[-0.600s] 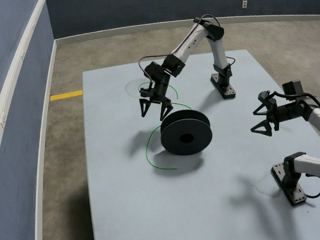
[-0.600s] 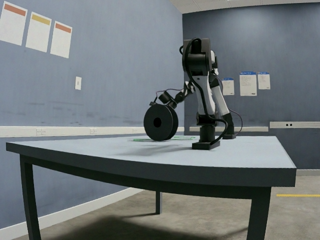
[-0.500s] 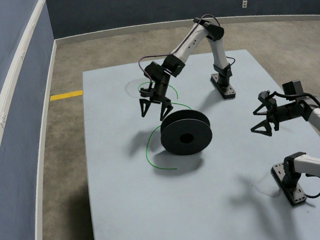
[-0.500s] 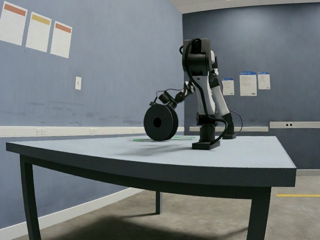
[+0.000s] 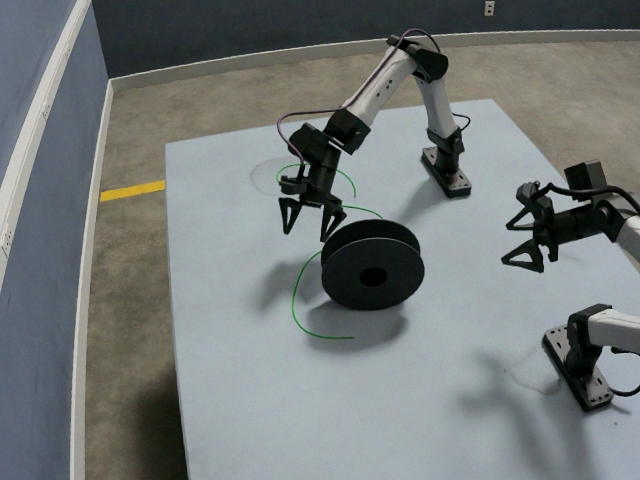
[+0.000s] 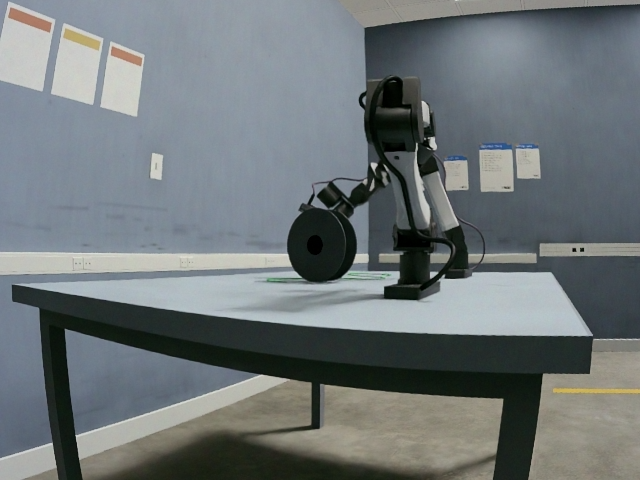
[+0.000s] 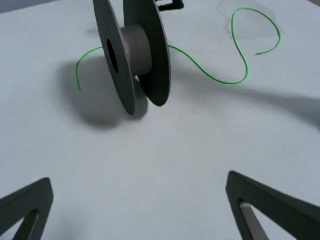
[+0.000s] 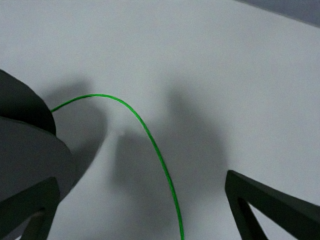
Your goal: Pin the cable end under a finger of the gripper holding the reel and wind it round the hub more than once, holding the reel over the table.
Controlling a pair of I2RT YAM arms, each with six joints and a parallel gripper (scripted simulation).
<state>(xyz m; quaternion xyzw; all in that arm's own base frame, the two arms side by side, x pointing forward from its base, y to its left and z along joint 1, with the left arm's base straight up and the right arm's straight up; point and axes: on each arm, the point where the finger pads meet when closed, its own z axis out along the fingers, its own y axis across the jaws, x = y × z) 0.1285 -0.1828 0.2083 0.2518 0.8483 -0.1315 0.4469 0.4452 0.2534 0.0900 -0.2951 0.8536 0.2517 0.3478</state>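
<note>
Right pincer [image 5: 305, 236] [image 6: 306, 207] [image 7: 171, 6] [image 8: 141, 176] has its two fingers wide apart, with nothing in them. It hangs just beside the big, round, black plastic reel [image 5: 373, 294] [image 6: 317, 227] [image 7: 157, 65] [image 8: 30, 155], on the reel's far left side. One fingertip looks close to the rim, but I cannot tell if it touches.

The reel seems to stand on its edge on the pale blue, flat worktop [image 5: 258, 413] [image 6: 465, 310] [image 7: 150, 200] [image 8: 175, 30]. The thin, bright green, bendy cable [image 5: 293, 297] [image 6: 281, 280] [image 7: 232, 83] [image 8: 161, 159] runs out from both sides of it. One end lies on the near side, and the other lies close to the right pincer. No turn shows round the grey, round hub [image 7: 137, 50].

Left pincer [image 5: 505, 243] [image 7: 140, 176] is wide apart and empty too, well away to the right.

I think the job is at the getting-ready step. Next, one pincer should bring a cable end to the reel and grip both, so a finger traps the cable. It could slip out if the finger misses it. Winding comes after.
</note>
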